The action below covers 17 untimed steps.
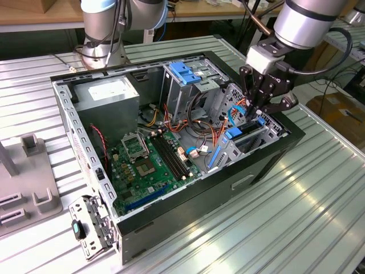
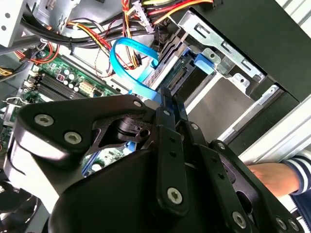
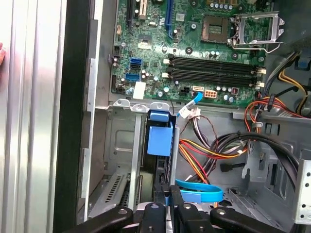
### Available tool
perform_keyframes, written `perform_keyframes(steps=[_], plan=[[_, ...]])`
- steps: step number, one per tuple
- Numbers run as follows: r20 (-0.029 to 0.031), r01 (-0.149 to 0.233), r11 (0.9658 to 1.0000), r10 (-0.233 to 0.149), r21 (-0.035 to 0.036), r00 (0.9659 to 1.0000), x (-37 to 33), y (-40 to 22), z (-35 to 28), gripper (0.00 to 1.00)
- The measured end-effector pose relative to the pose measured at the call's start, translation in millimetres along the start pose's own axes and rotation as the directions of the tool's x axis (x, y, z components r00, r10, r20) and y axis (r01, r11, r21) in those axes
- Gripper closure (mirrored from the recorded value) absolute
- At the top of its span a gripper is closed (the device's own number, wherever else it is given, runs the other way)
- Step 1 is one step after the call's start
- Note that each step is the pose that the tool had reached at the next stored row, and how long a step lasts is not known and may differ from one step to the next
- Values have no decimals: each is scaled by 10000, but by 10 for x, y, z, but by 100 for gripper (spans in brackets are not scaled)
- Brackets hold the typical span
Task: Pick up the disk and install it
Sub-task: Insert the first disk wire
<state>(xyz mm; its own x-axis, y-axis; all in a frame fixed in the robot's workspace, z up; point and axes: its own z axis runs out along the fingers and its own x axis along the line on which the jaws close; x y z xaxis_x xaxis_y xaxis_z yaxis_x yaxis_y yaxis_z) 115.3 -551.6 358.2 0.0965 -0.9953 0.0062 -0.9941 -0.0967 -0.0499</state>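
Now, pincer [image 3: 170, 191] closed tight on nothing, tips by the disk [image 3: 159, 141] in the drive bay [image 3: 119, 145].

We record the arm [image 1: 305, 23] entering from the exterior view's upper right, its silver-grey last link sloping down toward the exterior view's left and ending in a pale wrist block [image 1: 265, 57] that carries the black gripper [image 1: 255, 114]. We find the gripper pointed steeply downward, its outer linkage bars splayed to either side. In both wrist views the gripper [image 2: 170, 99] [image 3: 171, 194] presents its two slender fingers [image 2: 171, 145] side by side, and we note the jaws drawn fully together at the tips.
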Motion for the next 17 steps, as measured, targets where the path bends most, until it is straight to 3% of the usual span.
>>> perform_keyframes(steps=[3, 17], plan=[[25, 109, 9999, -110, 88, 9999, 16, 37, 20, 84], [25, 127, 9999, -127, 103, 9999, 16, 44, 77, 84]])
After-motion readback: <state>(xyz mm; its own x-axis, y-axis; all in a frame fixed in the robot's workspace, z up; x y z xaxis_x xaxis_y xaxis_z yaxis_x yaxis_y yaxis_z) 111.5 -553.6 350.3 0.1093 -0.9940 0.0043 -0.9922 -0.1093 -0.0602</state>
